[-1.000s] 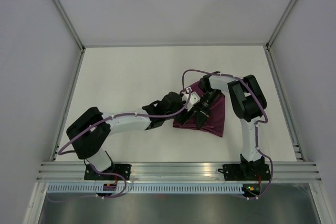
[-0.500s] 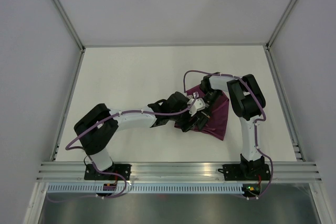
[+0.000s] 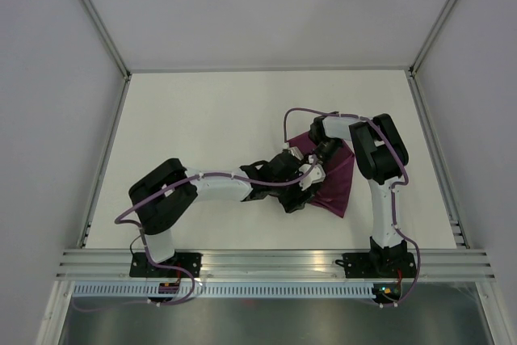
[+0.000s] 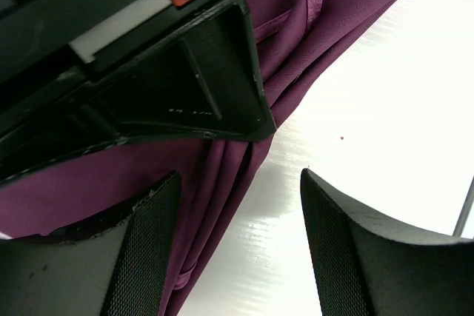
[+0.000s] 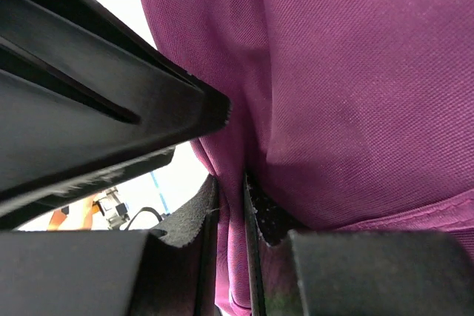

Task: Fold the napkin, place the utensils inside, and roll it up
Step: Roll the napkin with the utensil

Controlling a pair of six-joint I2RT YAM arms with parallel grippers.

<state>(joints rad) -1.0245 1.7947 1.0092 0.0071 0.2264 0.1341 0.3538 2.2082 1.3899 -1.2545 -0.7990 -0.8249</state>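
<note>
- The napkin (image 3: 339, 183) lies bunched in folds on the white table (image 3: 202, 119), right of centre, where the two arms meet.
- Right wrist view: the right gripper (image 5: 231, 220) pinches a raised fold of the napkin between its pads. The top view hides this grip.
- Left wrist view: the left gripper (image 4: 237, 183) stands spread, holding nothing. One finger is over the napkin's edge, the other over bare table.
- Top view: the left gripper (image 3: 297, 195) is at the napkin's near left border.

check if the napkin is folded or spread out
Folded: the napkin shows several stacked layers along its edge in the left wrist view.
</note>
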